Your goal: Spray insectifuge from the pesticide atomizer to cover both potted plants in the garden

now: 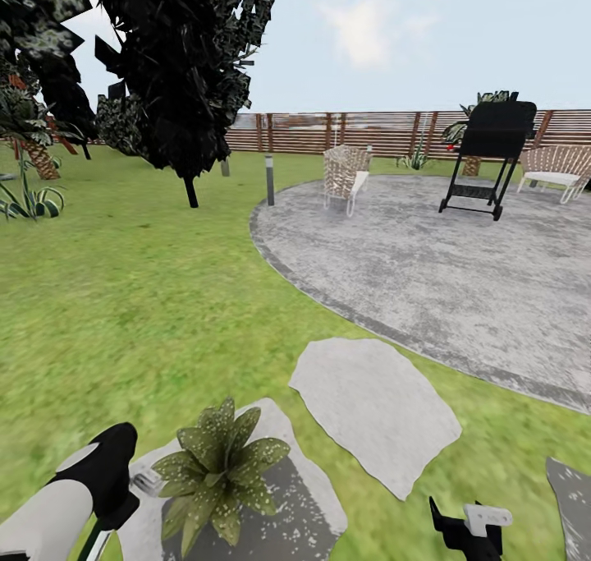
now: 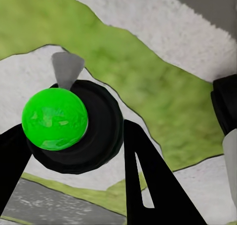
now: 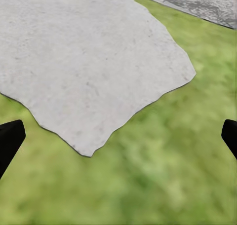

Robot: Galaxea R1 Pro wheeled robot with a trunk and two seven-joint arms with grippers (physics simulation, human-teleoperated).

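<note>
A potted plant (image 1: 218, 472) sits on a grey stepping stone (image 1: 308, 516) at the bottom of the head view. Its broad green leaves are dotted with whitish specks of insectifuge (image 1: 215, 431). My left gripper (image 1: 103, 483) hangs just left of the plant, shut on the pesticide atomizer (image 1: 148, 482), whose pale nozzle tip points at the leaves. In the left wrist view the atomizer (image 2: 74, 129) shows a bright green cap on a round black body between my two black fingers (image 2: 153, 180). My right gripper (image 1: 469, 530) is open and empty, low over lawn (image 3: 163, 185).
A second stepping stone (image 1: 373, 409) lies right of the plant, another (image 1: 574, 499) at the right edge. Beyond is a round grey patio (image 1: 460, 273) with wicker chairs (image 1: 345, 177), a black grill (image 1: 488, 154) and a bollard lamp (image 1: 269, 180). Dark trees (image 1: 185, 68) and a wooden fence (image 1: 361, 132) stand behind.
</note>
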